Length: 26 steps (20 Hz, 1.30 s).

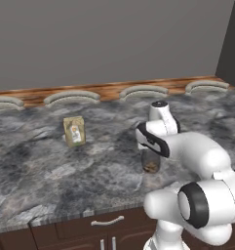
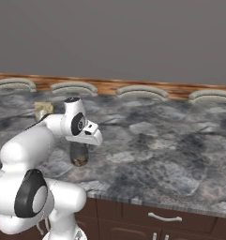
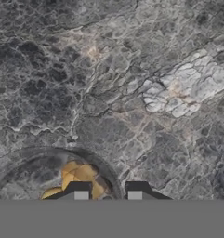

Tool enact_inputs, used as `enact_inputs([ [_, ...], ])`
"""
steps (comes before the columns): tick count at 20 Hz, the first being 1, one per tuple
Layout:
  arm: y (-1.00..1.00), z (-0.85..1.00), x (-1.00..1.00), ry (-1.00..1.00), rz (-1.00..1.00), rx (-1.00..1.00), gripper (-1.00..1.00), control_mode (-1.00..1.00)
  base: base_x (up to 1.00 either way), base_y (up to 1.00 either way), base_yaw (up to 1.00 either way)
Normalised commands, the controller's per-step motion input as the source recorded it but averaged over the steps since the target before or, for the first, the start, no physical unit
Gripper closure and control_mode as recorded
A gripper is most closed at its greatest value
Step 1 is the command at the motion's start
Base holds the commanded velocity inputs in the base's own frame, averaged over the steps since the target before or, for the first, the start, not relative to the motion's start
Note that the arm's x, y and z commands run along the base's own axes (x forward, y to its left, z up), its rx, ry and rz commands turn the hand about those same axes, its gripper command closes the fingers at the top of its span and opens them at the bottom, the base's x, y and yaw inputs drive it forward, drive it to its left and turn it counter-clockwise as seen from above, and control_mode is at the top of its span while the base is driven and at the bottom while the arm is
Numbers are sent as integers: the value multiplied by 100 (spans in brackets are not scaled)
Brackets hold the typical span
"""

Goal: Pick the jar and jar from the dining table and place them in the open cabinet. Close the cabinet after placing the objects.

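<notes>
One broad dining table (image 1: pixel 50 171) of grey-black marbled stone fills your view from side to side, with dark wooden drawer fronts and a silver handle (image 1: pixel 107 221) along its near edge. Beyond its far edge you see the curved grey tops of several chair backs (image 1: pixel 71 96) against a wood floor and a plain grey wall.

Your white arm (image 1: pixel 197 161) reaches forward over the table and bends downward near the front edge. Directly under the hand stands the short glass jar (image 1: pixel 150 161), upright on the stone, with yellowish bits at its bottom. In the hand view you look down into the jar (image 3: pixel 53 174) from above; its round rim curves across the lower left. The gripper (image 3: pixel 106 193) shows two dark fingertips (image 3: pixel 77 190), a narrow gap between them, with one tip over the jar's inside and the other just outside its rim. You cannot tell whether they touch the glass.

A small tan carton (image 1: pixel 74 131) stands upright well to the left of the jar, farther back on the table.
</notes>
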Motion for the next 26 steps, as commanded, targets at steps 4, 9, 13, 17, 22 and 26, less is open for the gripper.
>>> enact_inputs([
  [4,15,49,-30,0,0,0,100,-100,0,0,0],
  [9,11,48,-34,-12,0,0,100,-100,0,0,0],
  [13,10,47,-36,-14,0,0,100,-100,0,0,0],
  [17,9,44,-37,-12,0,0,100,-100,0,0,0],
  [22,12,38,-38,-7,0,0,100,-100,0,0,0],
  [26,10,35,-38,-1,0,5,100,-100,0,0,0],
])
